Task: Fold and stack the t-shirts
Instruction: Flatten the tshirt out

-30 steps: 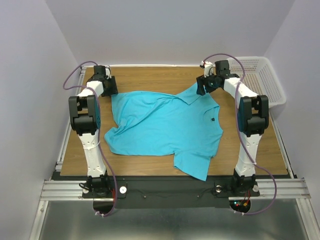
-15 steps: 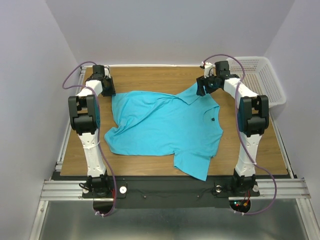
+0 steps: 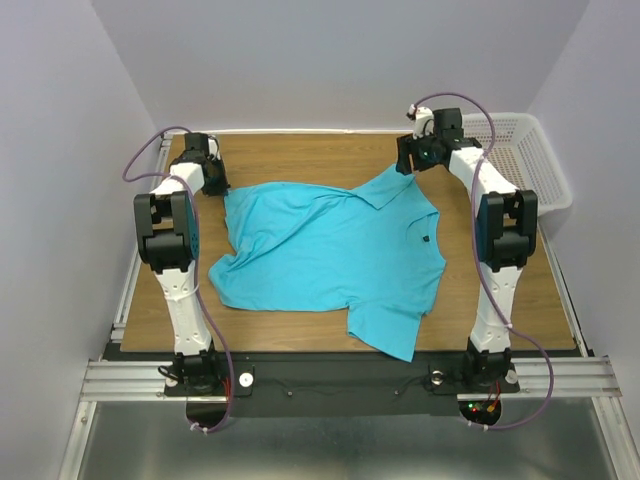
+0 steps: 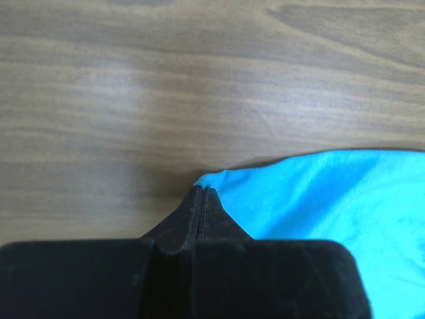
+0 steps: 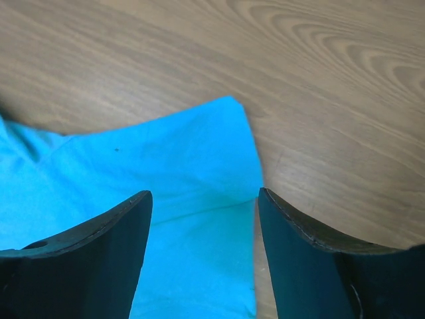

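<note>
Now we see the turquoise t-shirt (image 3: 330, 255) lying spread but rumpled across the middle of the wooden worktop (image 3: 300, 150), collar (image 3: 375, 195) toward the far right, its small dark chest mark (image 3: 425, 239) facing up. Our left pincer (image 4: 201, 193) is pressed together, its tips touching the shirt's far left corner; we cannot tell whether any cloth is nipped. Our right pincer (image 5: 202, 194) stands spread over a pointed flap of the shirt. A white mesh basket (image 3: 520, 150) sits over the worktop's far right corner.
</note>
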`<control>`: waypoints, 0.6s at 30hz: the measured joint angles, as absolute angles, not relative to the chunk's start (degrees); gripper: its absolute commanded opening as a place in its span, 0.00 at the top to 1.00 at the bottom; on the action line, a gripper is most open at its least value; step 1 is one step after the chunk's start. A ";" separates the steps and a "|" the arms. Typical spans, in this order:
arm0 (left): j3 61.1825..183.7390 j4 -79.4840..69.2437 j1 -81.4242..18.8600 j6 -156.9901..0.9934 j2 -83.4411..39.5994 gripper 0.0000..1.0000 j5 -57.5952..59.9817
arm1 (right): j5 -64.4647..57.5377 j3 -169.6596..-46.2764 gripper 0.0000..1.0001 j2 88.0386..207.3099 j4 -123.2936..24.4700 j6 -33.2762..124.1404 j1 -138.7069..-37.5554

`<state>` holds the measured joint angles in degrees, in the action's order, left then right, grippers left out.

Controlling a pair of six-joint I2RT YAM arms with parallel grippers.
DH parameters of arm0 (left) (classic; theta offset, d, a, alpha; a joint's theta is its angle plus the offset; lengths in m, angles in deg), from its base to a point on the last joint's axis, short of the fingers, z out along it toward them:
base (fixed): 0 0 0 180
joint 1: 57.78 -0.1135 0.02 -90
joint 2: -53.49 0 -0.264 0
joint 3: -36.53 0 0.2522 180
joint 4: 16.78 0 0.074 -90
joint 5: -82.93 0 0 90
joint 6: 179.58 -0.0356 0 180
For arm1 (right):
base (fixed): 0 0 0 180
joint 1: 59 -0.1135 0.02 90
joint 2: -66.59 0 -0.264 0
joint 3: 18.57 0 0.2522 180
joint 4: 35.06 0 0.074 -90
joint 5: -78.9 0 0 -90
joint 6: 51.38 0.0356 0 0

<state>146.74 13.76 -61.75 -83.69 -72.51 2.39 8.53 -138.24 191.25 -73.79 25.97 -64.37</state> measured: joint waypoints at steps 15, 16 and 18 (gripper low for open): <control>142.89 12.69 -62.03 -82.40 -67.09 1.00 1.77 | -1.70 -142.94 0.49 196.92 -73.96 31.50 -64.20; 142.47 12.75 -62.03 -82.33 -67.09 1.00 1.77 | -1.91 -142.94 0.48 197.00 -73.98 31.48 -64.20; 141.71 12.69 -62.08 -82.25 -67.09 1.00 1.79 | -2.02 -142.85 0.48 197.07 -73.98 31.37 -64.20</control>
<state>141.71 12.69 -62.08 -82.25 -67.09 1.79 -2.02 -142.85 197.07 -73.98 31.37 -64.20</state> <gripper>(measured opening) 0.014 0.515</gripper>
